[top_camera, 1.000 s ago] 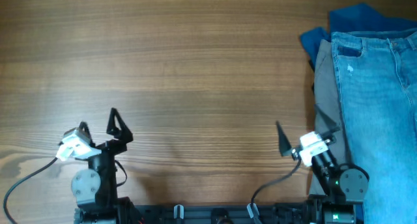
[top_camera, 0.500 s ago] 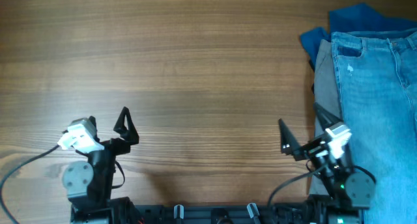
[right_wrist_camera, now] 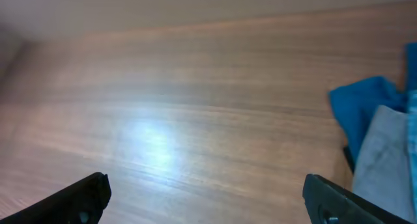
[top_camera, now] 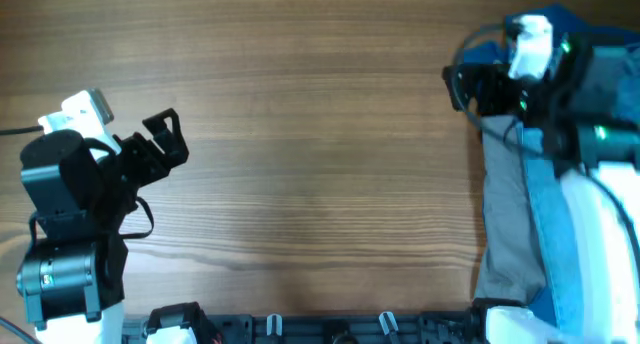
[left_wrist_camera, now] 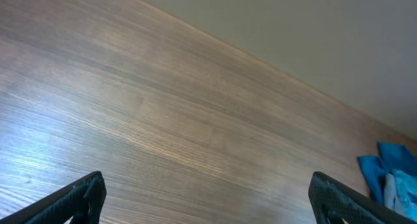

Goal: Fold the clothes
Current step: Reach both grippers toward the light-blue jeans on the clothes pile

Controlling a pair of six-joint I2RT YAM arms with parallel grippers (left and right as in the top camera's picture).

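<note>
On the wooden tabletop [top_camera: 320, 134], the clothes lie stacked along the right edge: light-blue jeans [top_camera: 545, 199] on grey-beige trousers [top_camera: 505, 214], with a deep blue garment [top_camera: 480, 56] at the far corner. The right gripper [top_camera: 468, 87] hangs spread above that corner. The left gripper [top_camera: 163, 139], also spread, is near the left edge. A deep pinch could snag several layers and drag the whole stack.

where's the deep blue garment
The deep blue garment shows at the right wrist view's right edge, poking out from under the grey-beige trousers, near the right gripper.
</note>
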